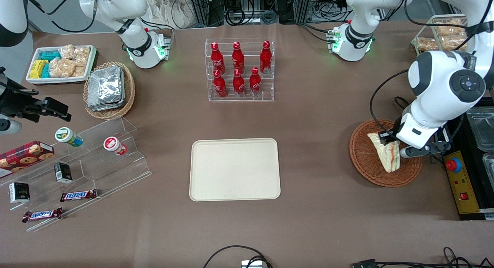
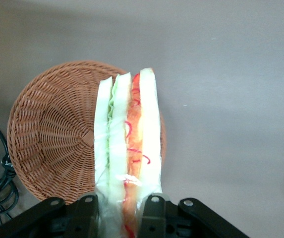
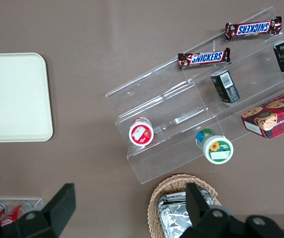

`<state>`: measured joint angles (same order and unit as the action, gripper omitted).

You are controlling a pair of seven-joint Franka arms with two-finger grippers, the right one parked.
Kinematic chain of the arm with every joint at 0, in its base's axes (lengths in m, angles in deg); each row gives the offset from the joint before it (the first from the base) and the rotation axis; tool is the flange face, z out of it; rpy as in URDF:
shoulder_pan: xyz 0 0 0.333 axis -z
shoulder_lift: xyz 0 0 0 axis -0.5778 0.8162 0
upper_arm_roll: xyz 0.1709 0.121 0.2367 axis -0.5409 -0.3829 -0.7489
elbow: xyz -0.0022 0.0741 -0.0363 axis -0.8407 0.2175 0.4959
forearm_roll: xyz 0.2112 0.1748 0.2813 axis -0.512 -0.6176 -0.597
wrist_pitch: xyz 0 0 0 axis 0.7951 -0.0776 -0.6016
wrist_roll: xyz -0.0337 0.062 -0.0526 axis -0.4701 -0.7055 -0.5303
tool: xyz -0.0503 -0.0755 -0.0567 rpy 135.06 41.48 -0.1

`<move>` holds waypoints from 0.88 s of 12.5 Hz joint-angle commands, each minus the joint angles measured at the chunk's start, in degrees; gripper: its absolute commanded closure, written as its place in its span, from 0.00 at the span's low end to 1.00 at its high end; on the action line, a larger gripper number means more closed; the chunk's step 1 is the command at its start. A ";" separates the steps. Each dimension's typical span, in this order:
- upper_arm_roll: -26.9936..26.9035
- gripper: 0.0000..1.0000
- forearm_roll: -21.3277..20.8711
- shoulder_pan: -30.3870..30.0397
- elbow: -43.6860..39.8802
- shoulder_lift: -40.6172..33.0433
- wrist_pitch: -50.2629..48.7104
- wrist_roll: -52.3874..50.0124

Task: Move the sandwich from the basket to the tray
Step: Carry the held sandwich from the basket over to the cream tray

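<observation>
Sandwich [image 2: 128,148] clamped in pincer [image 2: 120,210] above basket [image 1: 366,160] — brown table [image 1: 328,106].

Bare brown table [image 1: 316,152] between basket [image 1: 366,160] and tray [image 1: 234,169]; end effector [image 1: 393,146] over basket, clamping sandwich [image 1: 388,156].

Sandwich [image 2: 128,148]: pale white bread, green and red-orange filling stripes. Basket [image 1: 366,164]: reddish-brown woven wicker. Tray [image 1: 234,169]: plain cream, frame centre. Black gripper [image 2: 120,215] at the sandwich. Cola bottles [image 1: 238,69]: red, upper centre. Tablecloth [image 1: 316,117]: brown.
</observation>
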<state>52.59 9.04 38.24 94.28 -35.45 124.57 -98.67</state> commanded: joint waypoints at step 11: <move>12.38 0.79 -11.29 8.90 -20.33 9.92 -8.38 -8.06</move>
<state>65.13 0.45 44.33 79.63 -29.84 117.96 -103.21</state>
